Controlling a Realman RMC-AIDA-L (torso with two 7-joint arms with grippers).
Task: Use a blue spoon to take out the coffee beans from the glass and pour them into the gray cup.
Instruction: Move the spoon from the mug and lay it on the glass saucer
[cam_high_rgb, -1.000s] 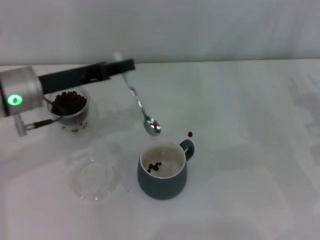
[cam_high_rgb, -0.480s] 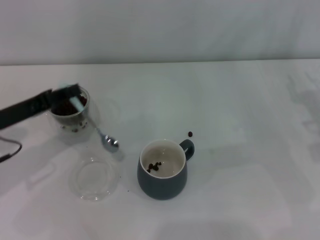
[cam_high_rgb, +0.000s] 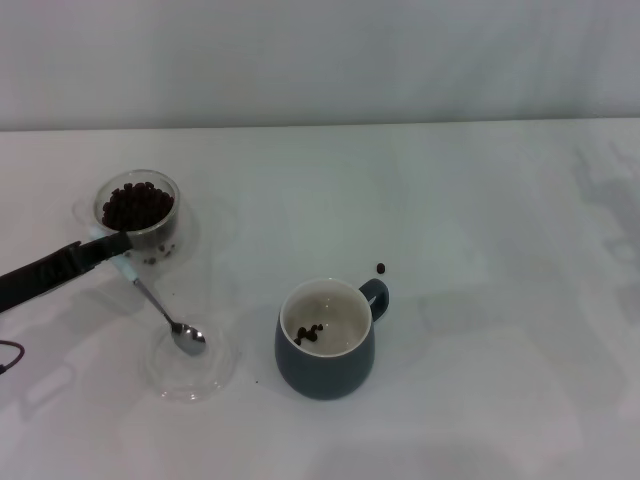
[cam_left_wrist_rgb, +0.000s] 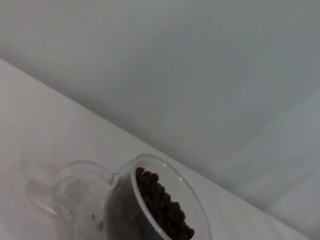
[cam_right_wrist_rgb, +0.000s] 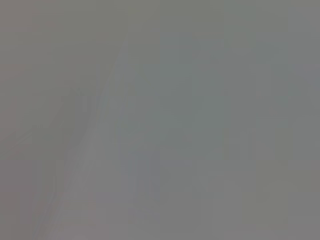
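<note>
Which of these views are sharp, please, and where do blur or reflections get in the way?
Head view: evenly lit, soft shadows, crisp on the gray cup and coffee beans; the flat glass dish shows only by faint reflections. Left wrist view: the glass close up, soft-focused. Right wrist view: featureless gray, nothing discernible.

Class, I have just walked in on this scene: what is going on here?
The left gripper holds the blue spoon by its handle, with the bowl down over a shallow clear dish beside the gray cup. A few coffee beans lie in the cup, and one stray bean lies on the table. The glass holds many more. The right arm is out of view.
</note>
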